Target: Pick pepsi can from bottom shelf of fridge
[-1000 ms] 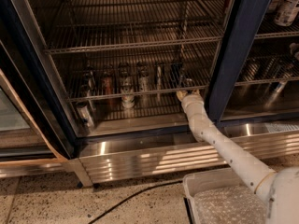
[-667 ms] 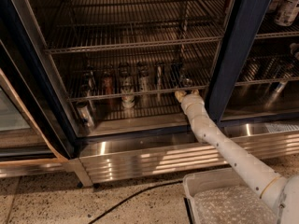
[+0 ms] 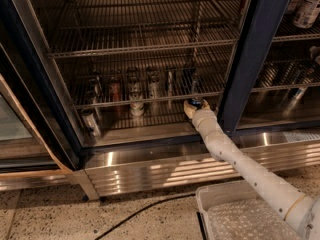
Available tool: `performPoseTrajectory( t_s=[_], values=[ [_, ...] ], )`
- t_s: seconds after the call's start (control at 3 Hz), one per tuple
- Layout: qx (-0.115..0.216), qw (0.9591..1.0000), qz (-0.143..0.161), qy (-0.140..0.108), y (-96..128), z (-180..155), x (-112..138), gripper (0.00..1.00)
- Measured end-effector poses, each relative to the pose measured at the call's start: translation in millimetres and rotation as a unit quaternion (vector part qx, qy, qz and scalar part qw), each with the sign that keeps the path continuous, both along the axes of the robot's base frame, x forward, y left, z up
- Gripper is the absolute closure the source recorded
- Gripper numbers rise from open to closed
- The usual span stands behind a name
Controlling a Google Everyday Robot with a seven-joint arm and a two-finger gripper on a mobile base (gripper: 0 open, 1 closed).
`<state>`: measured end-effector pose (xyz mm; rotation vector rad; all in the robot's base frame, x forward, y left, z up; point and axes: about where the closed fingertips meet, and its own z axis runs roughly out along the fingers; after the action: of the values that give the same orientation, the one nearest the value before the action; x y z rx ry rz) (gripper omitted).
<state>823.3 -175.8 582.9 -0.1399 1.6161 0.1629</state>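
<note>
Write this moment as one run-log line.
phase: grasp | gripper: at pepsi can, right front of bottom shelf | fridge: open | other cans: to its left

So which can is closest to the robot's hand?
The dark-blue pepsi can at the right end of the bottom shelf; the gripper is right at it, while the other cans stand further left.

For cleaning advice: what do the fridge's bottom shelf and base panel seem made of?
Bottom shelf: thin glinting rods, likely chromed steel wire. Base panel: ribbed sheet with bright reflections, probably stainless steel. The end effector is at the shelf's right front.
</note>
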Motion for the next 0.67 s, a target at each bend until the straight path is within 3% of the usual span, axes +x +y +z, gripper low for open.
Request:
performPoseTrajectory(
  t_s=[0.33,0.67],
  values=[
    [-0.017,0.9996,0.022,0.01,0.9,-15.0,-14.9,1.0],
    [-0.029,0.9976,0.063,0.005,-4.5,-11.2,-41.4,1.0]
  ],
)
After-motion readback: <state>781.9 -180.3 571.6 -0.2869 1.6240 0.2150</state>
